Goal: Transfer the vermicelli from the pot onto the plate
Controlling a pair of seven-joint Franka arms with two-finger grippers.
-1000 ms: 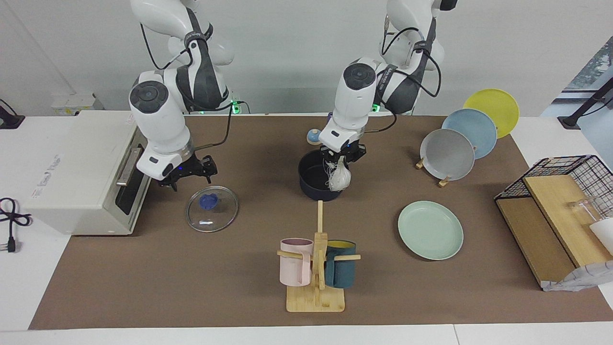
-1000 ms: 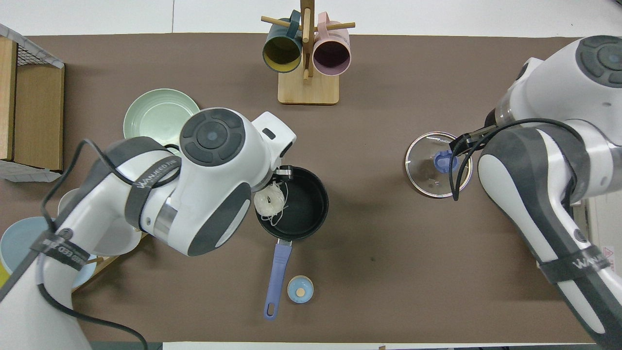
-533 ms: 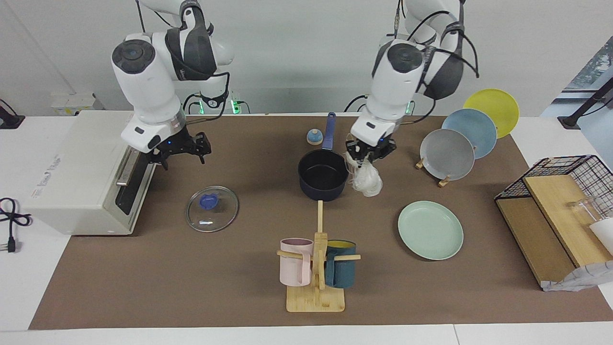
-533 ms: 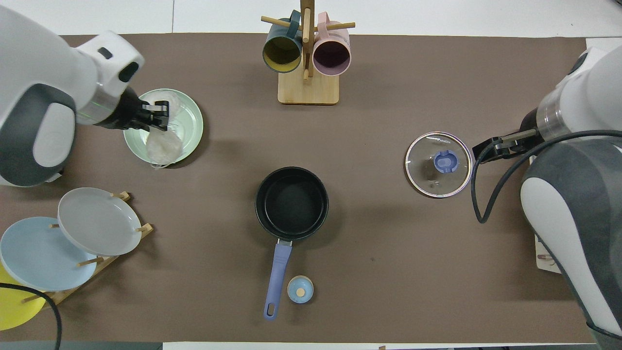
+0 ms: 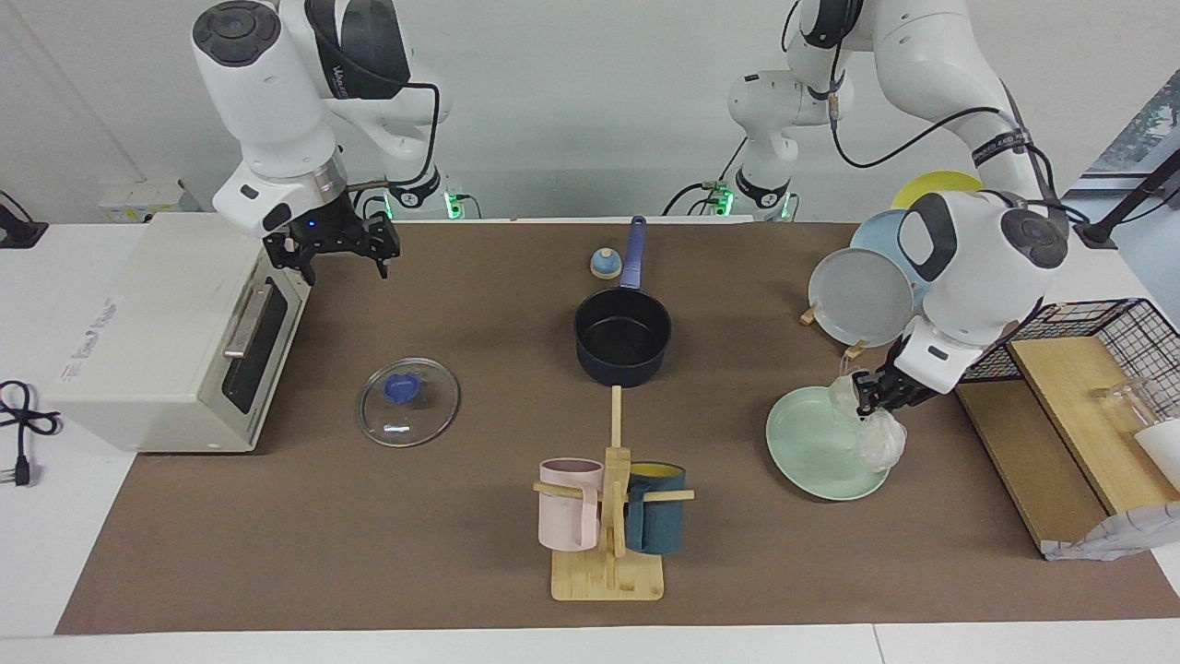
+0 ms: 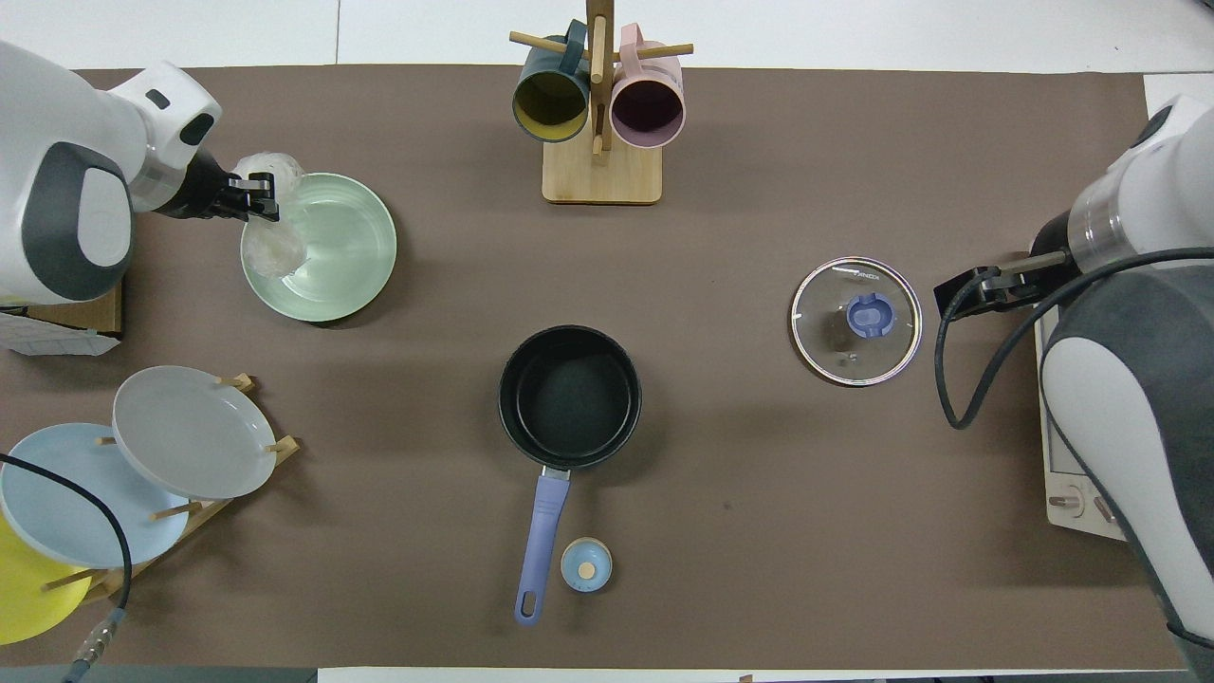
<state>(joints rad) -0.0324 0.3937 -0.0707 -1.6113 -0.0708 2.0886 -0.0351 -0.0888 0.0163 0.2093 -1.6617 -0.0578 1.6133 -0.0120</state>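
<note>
One noodle bundle hangs from the left gripper [image 5: 874,398], whose fingers are clamped on it, directly over the rim of the green plate [image 5: 816,443] at the edge toward the left arm's end of the table. The pot [image 5: 622,346] sits well apart from that gripper, at the middle of the table. The right gripper [image 5: 334,249] waits with fingers spread apart, raised beside the toaster oven [image 5: 157,332], the glass lid [image 5: 407,401] on the table near it.

Glossy film-like vermicelli [image 5: 879,441] hangs over the smooth glossy plate [image 5: 811,447]; the pot [image 5: 622,343] looks dark and satin, the counter [image 5: 369,516] cloth-like matt brown.
</note>
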